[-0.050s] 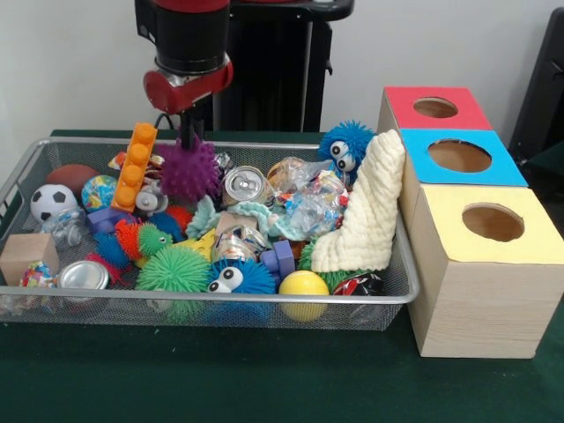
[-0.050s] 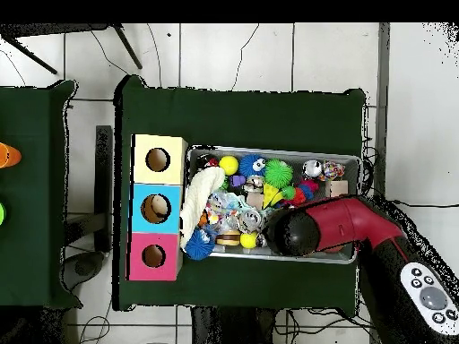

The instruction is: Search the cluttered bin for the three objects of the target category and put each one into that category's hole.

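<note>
My gripper (image 1: 188, 138) hangs over the back left of the wire bin (image 1: 264, 301), shut on a purple spiky ball (image 1: 189, 169) that sits just above the clutter. In the bin lie other spiky balls: a blue one with eyes (image 1: 345, 145) at the back right, another blue one with eyes (image 1: 236, 278) at the front, and a green one (image 1: 174, 269). To the right stand the boxes with the red hole (image 1: 435, 107), blue hole (image 1: 459, 156) and yellow hole (image 1: 493, 222). In the overhead view the arm (image 2: 294, 235) hides the gripper and the purple ball.
The bin also holds an orange toy brick (image 1: 137, 166), crushed cans (image 1: 247, 183), a soccer ball (image 1: 53, 201), a yellow ball (image 1: 303, 284), a wooden block (image 1: 26, 256) and a cream cloth (image 1: 366, 211) draped over the right wall. A green cloth (image 1: 220, 379) covers the table.
</note>
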{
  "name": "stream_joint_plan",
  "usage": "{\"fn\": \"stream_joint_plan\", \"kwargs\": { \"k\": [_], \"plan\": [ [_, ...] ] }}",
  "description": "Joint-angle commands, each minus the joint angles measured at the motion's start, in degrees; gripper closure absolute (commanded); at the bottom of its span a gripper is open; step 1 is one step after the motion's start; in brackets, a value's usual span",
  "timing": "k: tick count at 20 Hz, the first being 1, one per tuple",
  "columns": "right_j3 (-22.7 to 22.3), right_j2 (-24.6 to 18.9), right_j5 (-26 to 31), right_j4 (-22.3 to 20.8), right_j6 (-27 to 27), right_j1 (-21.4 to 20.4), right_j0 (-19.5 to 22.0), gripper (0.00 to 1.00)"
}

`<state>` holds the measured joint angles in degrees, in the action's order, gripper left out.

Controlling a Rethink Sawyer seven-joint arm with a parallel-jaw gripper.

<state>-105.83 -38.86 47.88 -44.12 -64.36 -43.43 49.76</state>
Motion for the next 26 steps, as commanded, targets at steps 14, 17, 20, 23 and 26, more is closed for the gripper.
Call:
{"fn": "stream_joint_plan", "kwargs": {
  "k": [14, 17, 20, 23, 26],
  "plan": [
    [8.7, -11.4, 10.2, 1.8, 25.4, 0.2, 4.4, 1.00],
    [10.2, -11.7, 11.1, 2.2, 26.6, 0.9, 5.1, 1.00],
    [11.1, -11.7, 11.1, 2.1, 27.5, 1.4, 5.5, 1.00],
    [11.3, -12.2, 10.2, 1.5, 29.5, 2.0, 6.6, 1.00],
    [11.0, -12.5, 9.0, 0.9, 30.5, 2.4, 7.4, 1.00]
  ]
}}
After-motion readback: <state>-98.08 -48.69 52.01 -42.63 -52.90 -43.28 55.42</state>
